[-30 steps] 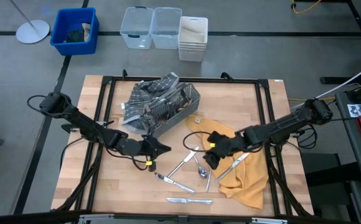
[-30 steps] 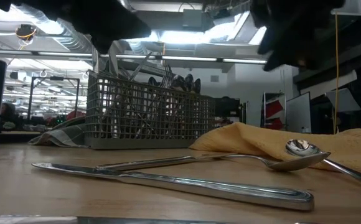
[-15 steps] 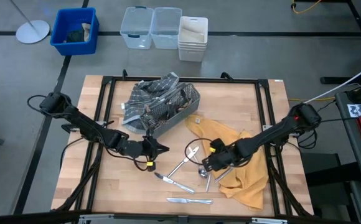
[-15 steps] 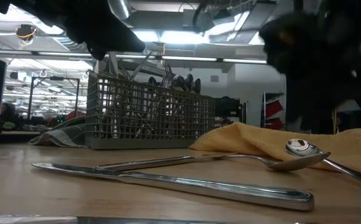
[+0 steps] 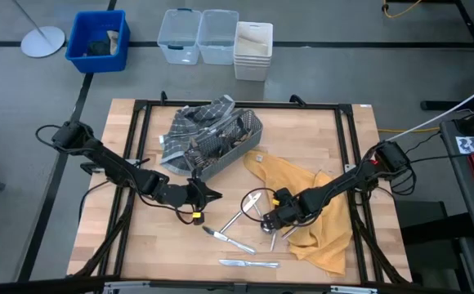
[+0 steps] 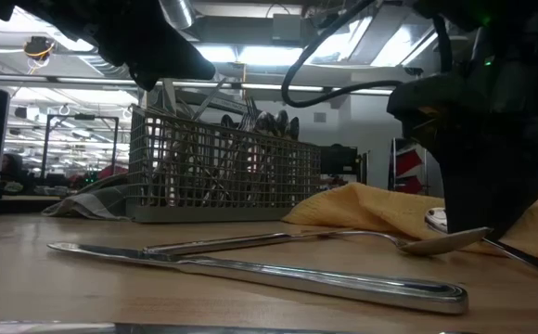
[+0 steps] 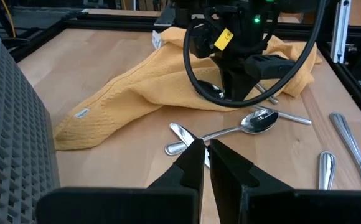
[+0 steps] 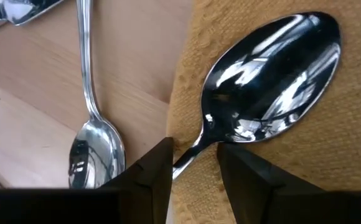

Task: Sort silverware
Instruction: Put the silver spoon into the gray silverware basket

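Loose silverware lies on the wooden table: at least three knives and two spoons. One spoon rests with its bowl on the yellow cloth. The other spoon lies on the wood beside it. My right gripper is low over the cloth's edge, open, with a finger on either side of the first spoon's neck. My left gripper hovers shut and empty near the grey wire-mesh caddy, which holds more silverware.
A grey checked cloth lies behind and under the caddy at the table's far side. A black frame runs around the tabletop. Plastic bins and a blue bin stand on the floor beyond the table.
My right gripper has gone down and toward the table's near left, from above the yellow cloth to the spoon at the cloth's edge, and now stands astride its neck. The silverware has stayed in place.
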`<state>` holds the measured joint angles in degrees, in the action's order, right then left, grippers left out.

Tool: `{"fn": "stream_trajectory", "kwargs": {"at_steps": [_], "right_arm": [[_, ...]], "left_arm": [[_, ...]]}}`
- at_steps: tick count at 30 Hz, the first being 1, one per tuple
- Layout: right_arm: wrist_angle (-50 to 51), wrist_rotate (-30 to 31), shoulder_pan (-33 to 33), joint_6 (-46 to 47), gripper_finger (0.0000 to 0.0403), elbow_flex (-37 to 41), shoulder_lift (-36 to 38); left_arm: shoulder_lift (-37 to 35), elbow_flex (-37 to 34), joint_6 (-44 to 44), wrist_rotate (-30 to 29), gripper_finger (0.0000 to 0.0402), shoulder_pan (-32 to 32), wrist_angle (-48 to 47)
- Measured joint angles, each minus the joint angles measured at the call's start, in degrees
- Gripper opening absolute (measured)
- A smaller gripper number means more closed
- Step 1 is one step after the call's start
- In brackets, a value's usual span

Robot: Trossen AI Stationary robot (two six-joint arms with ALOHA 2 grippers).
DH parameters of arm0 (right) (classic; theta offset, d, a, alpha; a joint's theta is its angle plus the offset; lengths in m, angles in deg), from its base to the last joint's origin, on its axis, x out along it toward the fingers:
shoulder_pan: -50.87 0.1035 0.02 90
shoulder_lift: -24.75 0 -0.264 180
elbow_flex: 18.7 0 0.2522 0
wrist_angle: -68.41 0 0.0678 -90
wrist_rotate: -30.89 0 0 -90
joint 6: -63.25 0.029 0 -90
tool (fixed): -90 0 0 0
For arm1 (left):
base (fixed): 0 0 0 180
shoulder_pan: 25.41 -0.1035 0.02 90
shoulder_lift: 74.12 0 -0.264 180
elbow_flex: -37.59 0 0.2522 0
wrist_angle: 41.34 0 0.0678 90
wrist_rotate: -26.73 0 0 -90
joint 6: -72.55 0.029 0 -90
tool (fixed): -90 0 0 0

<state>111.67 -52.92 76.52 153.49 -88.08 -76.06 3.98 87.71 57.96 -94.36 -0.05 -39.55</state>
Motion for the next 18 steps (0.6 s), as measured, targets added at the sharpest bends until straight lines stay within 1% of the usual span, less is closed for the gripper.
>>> {"fn": "stream_trajectory", "kwargs": {"at_steps": [4, 13, 15, 18], "right_arm": [[-0.09, 0.74, 0.0, -0.31, 0.0112, 0.02, -0.09], [-0.02, 1.19, -0.02, -2.12, 0.0016, 0.13, -0.18], [0.0, 1.34, -0.02, -2.38, 0.0009, 0.05, -0.2], [0.3, 1.3, -0.02, -3.6, 0.0016, -0.65, -0.21]], "left_arm": [[0.0, 0.0, 0.0, 0.0, 0.0015, 0.0, -0.02], [0.0, 0.0, 0.0, 0.0, 0.0015, 0.0, -0.01], [0.0, 0.0, 0.0, 0.0, 0.0015, 0.0, 0.0], [0.0, 0.0, 0.0, 0.0, 0.0015, 0.0, 0.0]]}}
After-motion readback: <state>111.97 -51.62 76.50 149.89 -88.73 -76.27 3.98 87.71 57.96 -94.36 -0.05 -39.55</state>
